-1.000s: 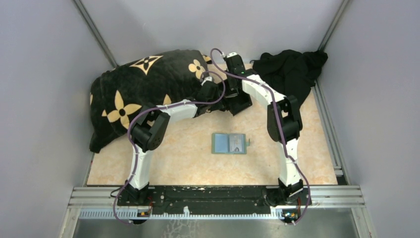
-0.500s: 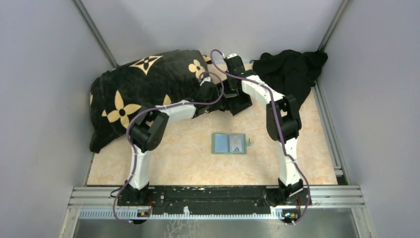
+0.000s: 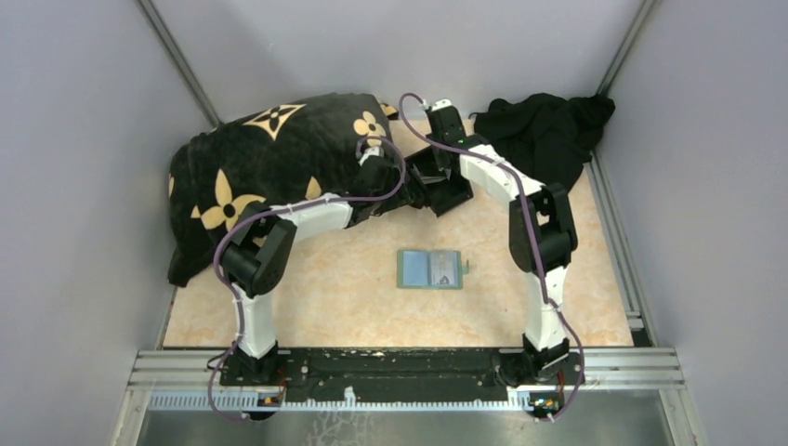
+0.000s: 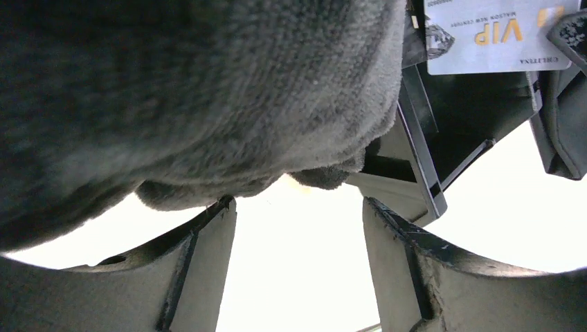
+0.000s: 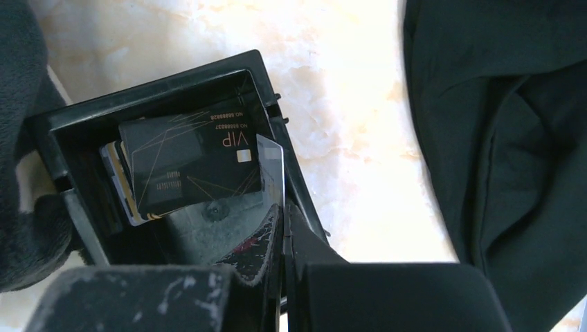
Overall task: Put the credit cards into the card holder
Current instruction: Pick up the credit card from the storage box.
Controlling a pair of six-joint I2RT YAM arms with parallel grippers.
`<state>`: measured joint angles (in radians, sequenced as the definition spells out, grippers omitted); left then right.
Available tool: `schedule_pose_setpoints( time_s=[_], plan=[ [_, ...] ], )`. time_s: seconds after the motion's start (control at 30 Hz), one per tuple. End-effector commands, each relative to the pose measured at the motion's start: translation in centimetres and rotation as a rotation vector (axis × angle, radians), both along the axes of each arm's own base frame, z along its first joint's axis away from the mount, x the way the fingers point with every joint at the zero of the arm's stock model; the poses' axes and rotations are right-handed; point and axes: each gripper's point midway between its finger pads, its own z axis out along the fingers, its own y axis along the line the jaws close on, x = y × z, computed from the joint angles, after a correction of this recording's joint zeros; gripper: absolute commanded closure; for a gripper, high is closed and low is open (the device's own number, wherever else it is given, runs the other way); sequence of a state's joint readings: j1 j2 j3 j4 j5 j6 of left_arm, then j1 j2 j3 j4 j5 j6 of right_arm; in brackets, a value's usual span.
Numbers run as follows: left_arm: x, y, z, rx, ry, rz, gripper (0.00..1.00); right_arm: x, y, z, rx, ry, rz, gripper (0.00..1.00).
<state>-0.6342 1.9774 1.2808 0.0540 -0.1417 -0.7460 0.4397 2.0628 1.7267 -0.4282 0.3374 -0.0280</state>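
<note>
The sage-green card holder (image 3: 429, 268) lies open on the table, apart from both arms. At the back stands a black box (image 3: 444, 191) with credit cards in it, a black VIP card (image 5: 194, 166) on top. My right gripper (image 5: 282, 207) hangs over the box's right wall, shut on a thin pale card (image 5: 271, 160) seen edge-on. The same silvery VIP card (image 4: 495, 31) shows in the left wrist view. My left gripper (image 4: 297, 204) is open beside the box (image 4: 423, 169) with nothing between its fingers, close under the blanket.
A fuzzy black blanket with gold flowers (image 3: 269, 158) fills the back left and touches the left gripper's side. A black cloth (image 3: 548, 125) is heaped at the back right, near the box. Grey walls enclose the table.
My left gripper has opened wider, and the left arm's elbow has swung left. The right arm, still shut on the card, has shifted slightly to the right.
</note>
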Motion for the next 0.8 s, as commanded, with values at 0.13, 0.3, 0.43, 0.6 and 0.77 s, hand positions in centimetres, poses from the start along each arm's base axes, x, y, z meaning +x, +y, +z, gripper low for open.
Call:
schedule_pose_setpoints(
  time_s=[0.13,0.3,0.43,0.6,0.77],
  plan=[
    [-0.9,1.2,4.9,-0.069,-0.11,0.002,0.24,-1.3,0.2,9.0,0.071,-0.211,-0.016,1.0],
    [-2.4,0.9,7.4,-0.126,-0.164,-0.069,0.24,-3.8,0.1,10.8,0.089,-0.239,-0.012,1.0],
    [-4.1,0.8,9.4,-0.177,-0.205,-0.131,0.24,-7.4,0.4,13.3,0.192,-0.256,0.043,1.0],
    [-6.7,1.3,11.5,-0.229,-0.292,-0.216,0.24,-13.3,1.8,13.6,0.379,-0.186,0.173,1.0],
    [-9.4,1.2,12.5,-0.279,-0.361,-0.326,0.25,-19.0,3.5,12.3,0.537,-0.066,0.296,1.0]
  ],
)
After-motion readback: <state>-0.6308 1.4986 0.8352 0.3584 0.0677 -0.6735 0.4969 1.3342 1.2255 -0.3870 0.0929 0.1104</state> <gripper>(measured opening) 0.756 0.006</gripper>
